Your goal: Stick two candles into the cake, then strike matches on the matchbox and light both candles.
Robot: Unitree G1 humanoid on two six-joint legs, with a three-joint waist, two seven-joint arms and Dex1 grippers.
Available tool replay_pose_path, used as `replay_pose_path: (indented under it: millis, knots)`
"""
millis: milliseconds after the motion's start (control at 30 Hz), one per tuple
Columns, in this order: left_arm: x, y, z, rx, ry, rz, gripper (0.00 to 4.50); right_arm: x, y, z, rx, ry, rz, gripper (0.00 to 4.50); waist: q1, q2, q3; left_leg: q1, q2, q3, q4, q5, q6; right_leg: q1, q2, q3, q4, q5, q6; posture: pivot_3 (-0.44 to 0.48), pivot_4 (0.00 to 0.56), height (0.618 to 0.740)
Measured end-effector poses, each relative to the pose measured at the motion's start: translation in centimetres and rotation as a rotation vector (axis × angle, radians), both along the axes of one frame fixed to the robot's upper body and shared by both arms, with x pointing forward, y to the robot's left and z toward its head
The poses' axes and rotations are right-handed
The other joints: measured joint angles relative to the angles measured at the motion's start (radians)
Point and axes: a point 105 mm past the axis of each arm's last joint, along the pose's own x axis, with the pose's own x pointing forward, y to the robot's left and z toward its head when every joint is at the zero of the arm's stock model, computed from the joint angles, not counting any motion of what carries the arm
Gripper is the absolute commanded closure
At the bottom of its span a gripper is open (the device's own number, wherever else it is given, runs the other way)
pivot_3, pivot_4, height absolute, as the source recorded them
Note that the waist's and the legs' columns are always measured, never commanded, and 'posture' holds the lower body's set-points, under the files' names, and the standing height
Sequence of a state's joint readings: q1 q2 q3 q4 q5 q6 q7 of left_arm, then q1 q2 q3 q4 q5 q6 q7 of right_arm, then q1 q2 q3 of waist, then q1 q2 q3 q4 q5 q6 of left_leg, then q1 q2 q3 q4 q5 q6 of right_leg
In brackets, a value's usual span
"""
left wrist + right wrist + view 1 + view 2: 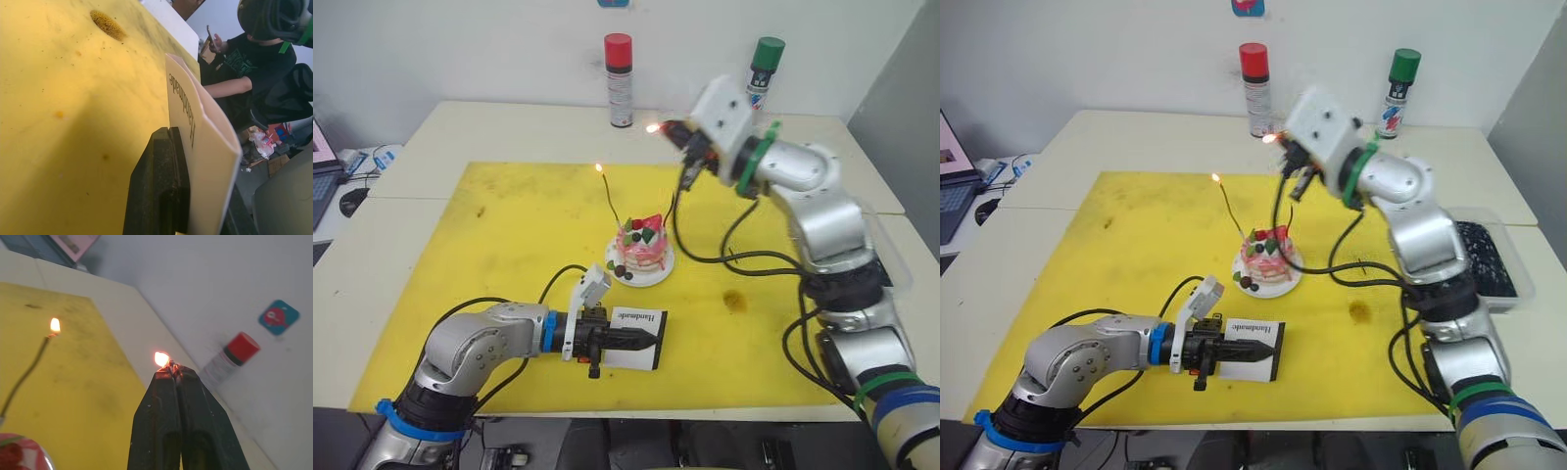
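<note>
My right end effector (677, 131) is raised above the far edge of the yellow mat (509, 255), its two black fingers pinched fully together on a short dark match (171, 364) whose tip is burning. My left end effector (641, 340) lies low near the front of the mat, fingers pressed closed on the flat white rectangular matchbox (636, 325), holding it up off the mat (421, 157).

The small round pink cake (641, 247) with cream and strawberry sits on its white plate at the mat's centre. One thin, long, olive wire-like candle (609, 201) stands in it with a flame at its top; it rises steeply and leans away from me toward my left, its long axis bowed slightly. A second thin stem (672, 209) seems to rise on the cake's other side, just under my right wrist cable, and I see no flame on it.

I judge the step in hand to be lighting that second candle. To do it well I should keep the cable clear of the lit candle and move promptly, since the flame sits right at my fingertips. The match points out along my fingers, toward the back wall.
</note>
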State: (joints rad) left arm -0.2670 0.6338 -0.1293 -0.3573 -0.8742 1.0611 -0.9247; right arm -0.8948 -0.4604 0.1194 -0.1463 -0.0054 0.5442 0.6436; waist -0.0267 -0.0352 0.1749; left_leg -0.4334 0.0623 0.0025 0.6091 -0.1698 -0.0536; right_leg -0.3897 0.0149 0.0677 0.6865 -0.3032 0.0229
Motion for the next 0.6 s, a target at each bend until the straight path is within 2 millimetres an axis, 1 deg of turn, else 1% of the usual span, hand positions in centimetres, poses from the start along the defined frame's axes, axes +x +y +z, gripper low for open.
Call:
replay_pose_path:
  millis: [33, 100, 133, 233, 267, 300, 367, 433, 533, 600]
  knots:
    - [0.0, -0.1, 0.0, -0.002, 0.001, -0.002, 4.50, 0.1, -2.0, -0.4, 0.020, 0.014, -0.068, 4.46, 0.000, 0.000, 0.000, 0.000, 0.000, 0.000, -0.001, 0.000, 0.000, 0.000, 0.000, 0.000, -0.001, 0.000, 0.000, 0.000, 0.150, 0.740]
    - [0.0, -0.1, -0.1, -0.004, 0.004, -0.002, 4.50, 0.1, -5.8, -1.7, 0.044, 0.062, -0.197, 4.46, 0.000, 0.000, 0.000, -0.001, 0.000, 0.001, -0.001, 0.000, 0.000, 0.000, 0.000, 0.001, -0.003, 0.000, 0.000, 0.000, 0.150, 0.740]
    - [-0.1, -0.1, -0.1, -0.005, 0.006, -0.002, 4.50, 0.0, -7.2, -2.4, 0.055, 0.086, -0.244, 4.46, -0.001, 0.000, 0.000, -0.001, 0.000, 0.001, -0.002, 0.000, 0.000, 0.000, 0.000, 0.001, -0.004, 0.000, 0.000, 0.000, 0.150, 0.740]
    - [-0.2, -0.4, -0.2, -0.013, 0.012, -0.008, 4.50, -1.3, -12.6, -5.0, 0.093, 0.168, -0.436, 4.46, -0.001, 0.000, 0.000, -0.001, 0.000, 0.001, -0.003, 0.000, 0.000, 0.000, 0.000, 0.001, -0.005, 0.000, 0.000, 0.000, 0.150, 0.740]
    - [-0.2, -0.5, -0.3, -0.015, 0.016, -0.009, 4.50, -2.0, -14.3, -6.2, 0.104, 0.201, -0.499, 4.46, -0.001, 0.000, 0.000, -0.001, 0.000, 0.000, -0.003, 0.000, 0.000, 0.000, 0.000, 0.001, -0.005, 0.000, 0.001, 0.000, 0.150, 0.740]
    - [-0.2, -0.5, -0.3, -0.018, 0.019, -0.010, 4.50, -2.5, -15.5, -7.4, 0.114, 0.239, -0.547, 4.46, -0.001, 0.000, 0.000, -0.001, 0.000, 0.001, -0.003, 0.000, 0.000, 0.000, 0.000, 0.001, -0.004, 0.000, 0.001, 0.000, 0.150, 0.740]
    - [-0.3, -0.9, -0.3, -0.030, 0.021, -0.019, 4.50, -3.6, -17.4, -9.9, 0.120, 0.305, -0.630, 4.46, -0.005, 0.001, 0.000, 0.000, 0.000, 0.001, -0.003, 0.000, 0.000, 0.000, 0.001, 0.001, -0.004, -0.001, 0.003, 0.000, 0.150, 0.740]
    - [-0.3, -1.1, -0.3, -0.037, 0.020, -0.022, 4.50, -4.3, -18.7, -11.7, 0.142, 0.348, -0.697, 4.46, -0.013, 0.002, 0.001, 0.000, 0.000, 0.002, -0.003, 0.000, 0.000, 0.000, 0.001, 0.003, -0.004, -0.002, 0.006, 0.000, 0.150, 0.740]
    - [-0.3, -1.2, -0.3, -0.036, 0.019, -0.022, 4.50, -4.8, -20.1, -12.4, 0.196, 0.337, -0.787, 4.46, -0.020, 0.003, 0.001, 0.001, 0.000, 0.001, -0.002, 0.000, 0.000, 0.001, 0.001, 0.003, -0.004, 0.000, 0.008, 0.000, 0.150, 0.740]
    - [-0.3, -1.2, -0.3, -0.035, 0.019, -0.022, 4.50, -5.0, -20.6, -12.8, 0.226, 0.329, -0.836, 4.46, -0.020, 0.003, 0.001, 0.001, 0.000, 0.001, 0.000, 0.000, 0.000, 0.001, 0.001, 0.003, -0.004, 0.000, 0.009, 0.000, 0.150, 0.740]
